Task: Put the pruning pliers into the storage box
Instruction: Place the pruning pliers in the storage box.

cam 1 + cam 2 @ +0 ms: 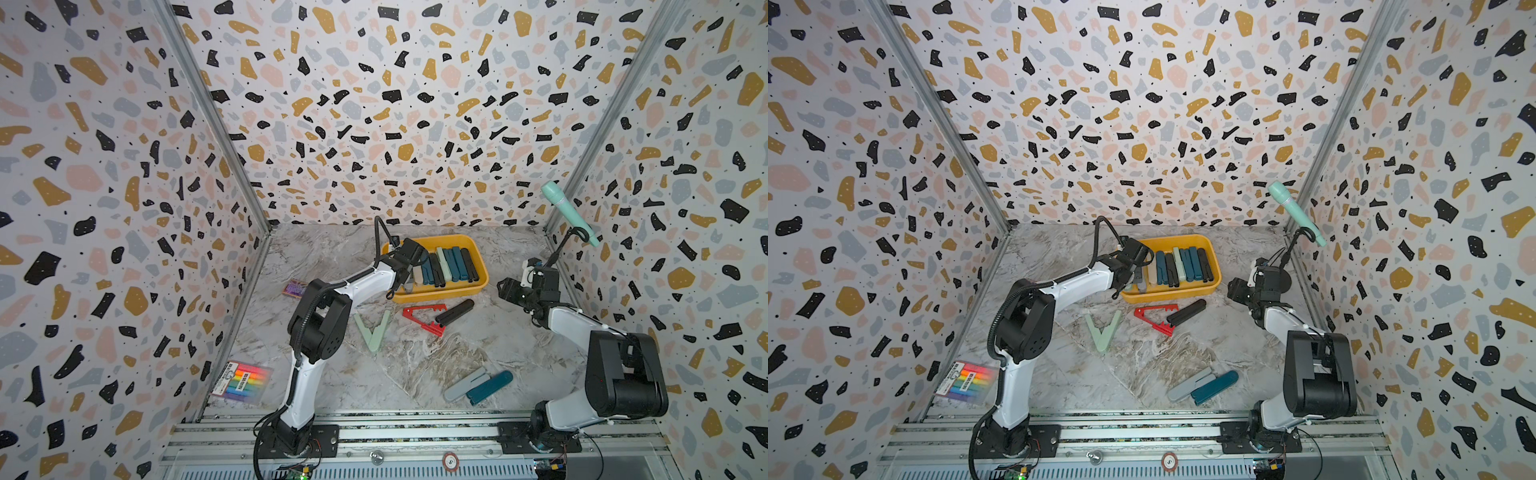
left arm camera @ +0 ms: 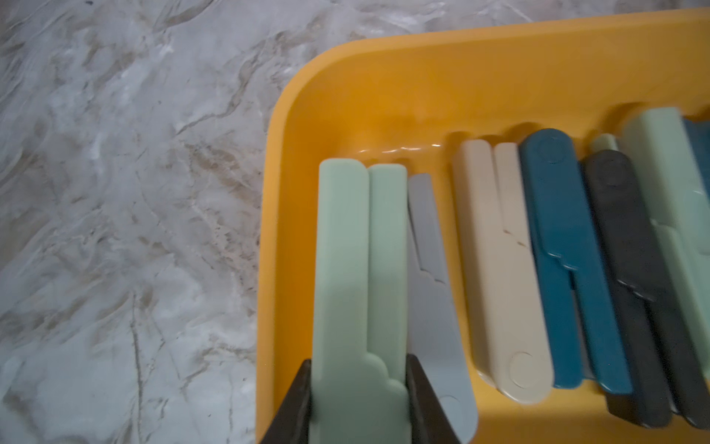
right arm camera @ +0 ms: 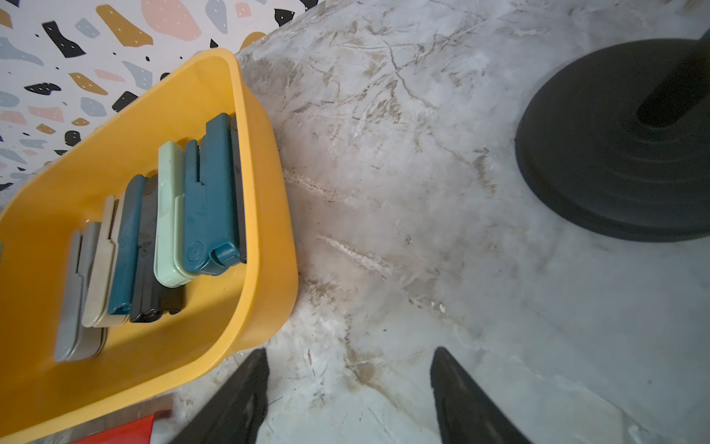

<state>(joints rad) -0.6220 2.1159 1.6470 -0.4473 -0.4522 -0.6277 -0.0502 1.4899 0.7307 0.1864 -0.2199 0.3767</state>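
The yellow storage box sits at the back middle and holds a row of several folded pruning pliers. My left gripper is shut on a folded mint plier, held over the box's left end beside a grey plier. On the table lie an open mint plier, an open red one, a black one, a grey one and a teal one. My right gripper is open and empty over bare table right of the box.
A mint microphone stands on a black stand at the back right, its round base close to my right gripper. A marker pack lies front left. A small purple card box lies behind my left arm.
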